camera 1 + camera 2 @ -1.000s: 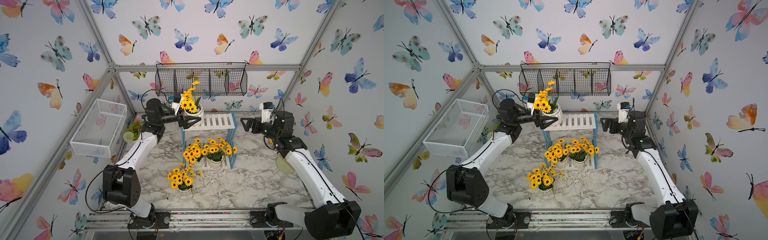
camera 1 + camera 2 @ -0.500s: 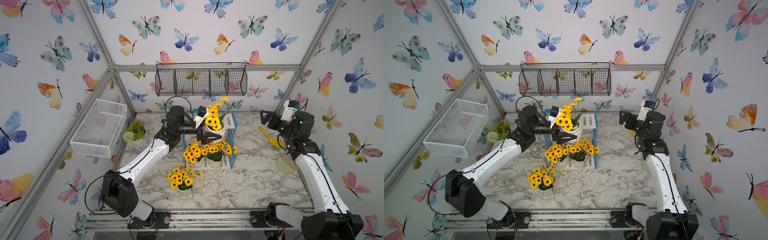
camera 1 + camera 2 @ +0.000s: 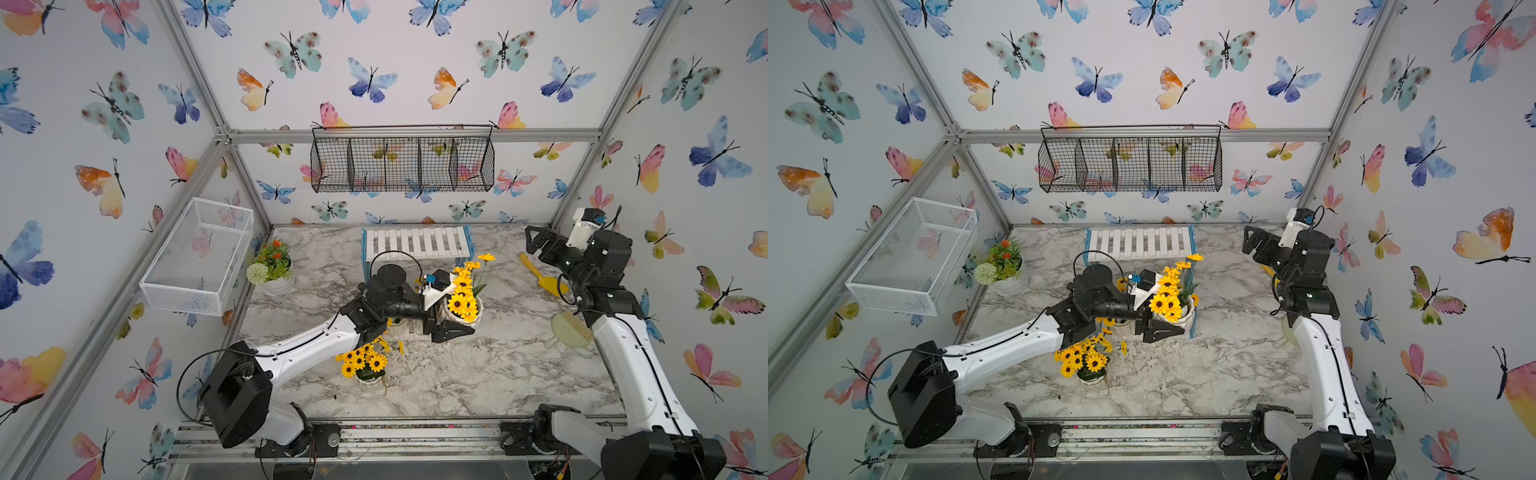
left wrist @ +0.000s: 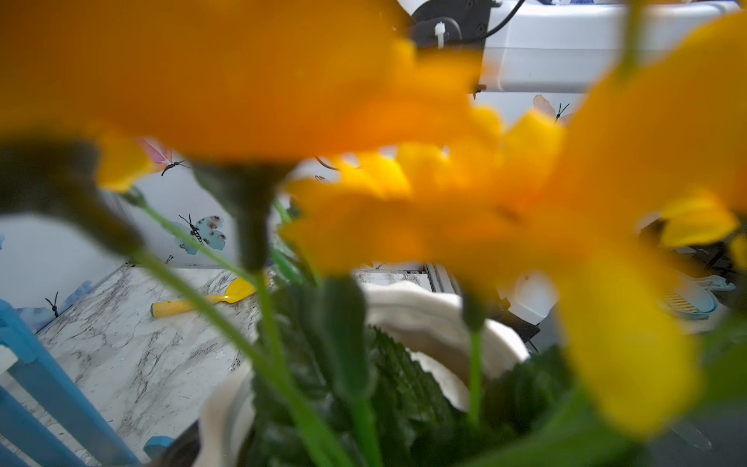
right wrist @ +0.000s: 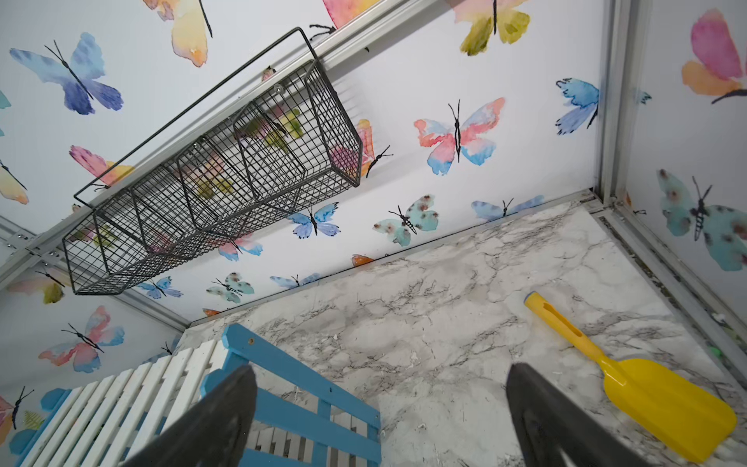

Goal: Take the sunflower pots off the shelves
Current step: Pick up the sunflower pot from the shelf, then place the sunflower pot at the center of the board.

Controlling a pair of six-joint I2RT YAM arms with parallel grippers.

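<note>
While the left tool sits near frame centre in both top views, its jaws are clenched on a sunflower pot. One black finger lies along the pot's near side and the other is hidden behind it. The left wrist view agrees: white rim, green leaves and blurred yellow blooms fill the frame.

- Pot: upright, stems leaning toward the upper right of the frame.
- Place: off the shelves, just beside their right-hand blue side and still well above the table. The base does not touch the table.
- Shelves: top board bare. The lower board is mostly hidden under the left arm. Scraps of yellow bloom mark the lower-board pots, but their count is not readable.
- A second pot stands on the table at lower left of the tool, apart from the shelves.
- Right tool: upper right of the frame, jaws spread wide, holding nothing. Its wrist view shows the shelf end, the table and a yellow scoop.

Judgement: the step in hand is the set-down. What matters is that the table lies straight below the pot's base along its upright axis, so lower it and then let go. The lower-board pots lie left of the left tool, past the blue side. The left arm is much the nearer, and the right tool is well apart. Risk: blooms could snag the blue side on the way down.
</note>
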